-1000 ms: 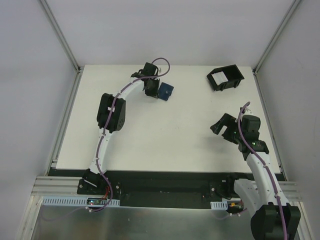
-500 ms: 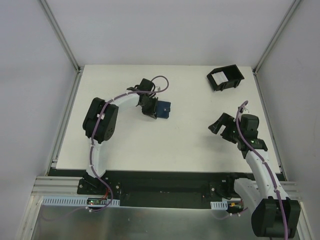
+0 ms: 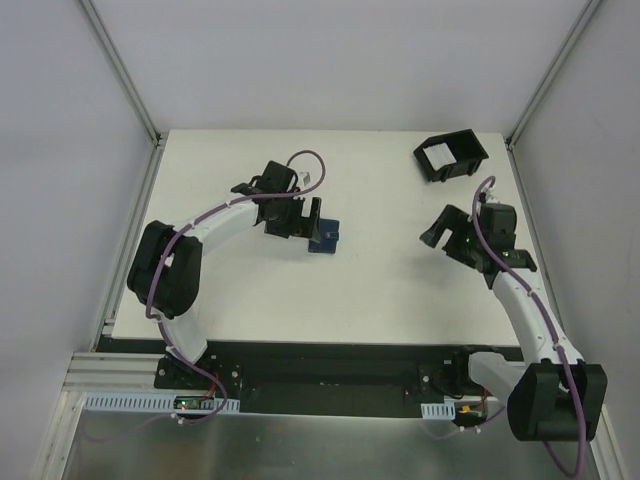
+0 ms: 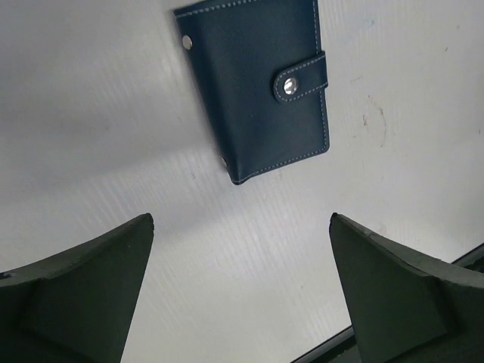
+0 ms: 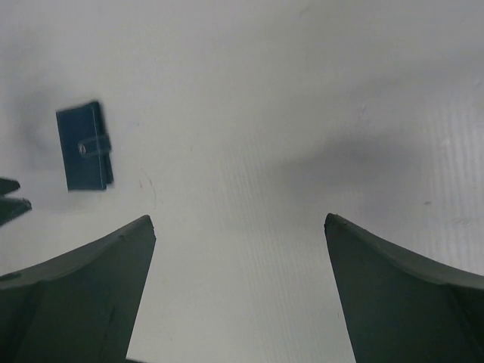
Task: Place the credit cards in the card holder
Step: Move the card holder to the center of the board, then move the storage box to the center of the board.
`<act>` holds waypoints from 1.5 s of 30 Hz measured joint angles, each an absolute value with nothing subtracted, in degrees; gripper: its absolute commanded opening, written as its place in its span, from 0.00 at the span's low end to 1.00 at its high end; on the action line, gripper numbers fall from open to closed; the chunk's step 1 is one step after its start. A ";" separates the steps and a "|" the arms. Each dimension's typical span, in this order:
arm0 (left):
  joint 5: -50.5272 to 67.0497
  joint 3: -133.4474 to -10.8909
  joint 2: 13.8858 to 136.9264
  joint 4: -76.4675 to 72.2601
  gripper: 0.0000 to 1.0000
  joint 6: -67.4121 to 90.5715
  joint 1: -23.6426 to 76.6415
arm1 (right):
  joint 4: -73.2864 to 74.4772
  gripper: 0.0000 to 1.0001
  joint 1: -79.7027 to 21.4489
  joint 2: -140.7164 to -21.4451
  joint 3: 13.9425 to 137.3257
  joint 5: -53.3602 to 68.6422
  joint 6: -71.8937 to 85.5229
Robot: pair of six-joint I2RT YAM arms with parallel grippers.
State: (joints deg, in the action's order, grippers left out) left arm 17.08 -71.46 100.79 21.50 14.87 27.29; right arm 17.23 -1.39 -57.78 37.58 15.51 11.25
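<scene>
The card holder (image 3: 324, 239), a dark blue wallet, lies flat on the white table, folded with its strap snapped. In the left wrist view the card holder (image 4: 257, 87) is just beyond my fingertips and nothing touches it. My left gripper (image 3: 303, 232) (image 4: 240, 219) is open just left of it, with only bare table between the fingers. My right gripper (image 3: 443, 232) (image 5: 239, 220) hangs open and empty over the right half of the table, and the card holder (image 5: 85, 146) is far to its left. Pale credit cards (image 3: 437, 155) show inside a black box.
The black open-topped box (image 3: 466, 150) stands at the back right corner of the table (image 3: 380, 290). Grey walls with metal rails close in the sides and back. The dark front rail (image 3: 330, 365) runs between the arm bases.
My left gripper carried the card holder from the back of the table toward the middle, set it down and opened. The right gripper shifted slightly back and stayed open.
</scene>
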 measured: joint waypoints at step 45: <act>16.53 -78.11 110.87 17.76 0.99 16.97 32.60 | 20.82 0.98 10.70 -133.93 117.43 -5.80 20.29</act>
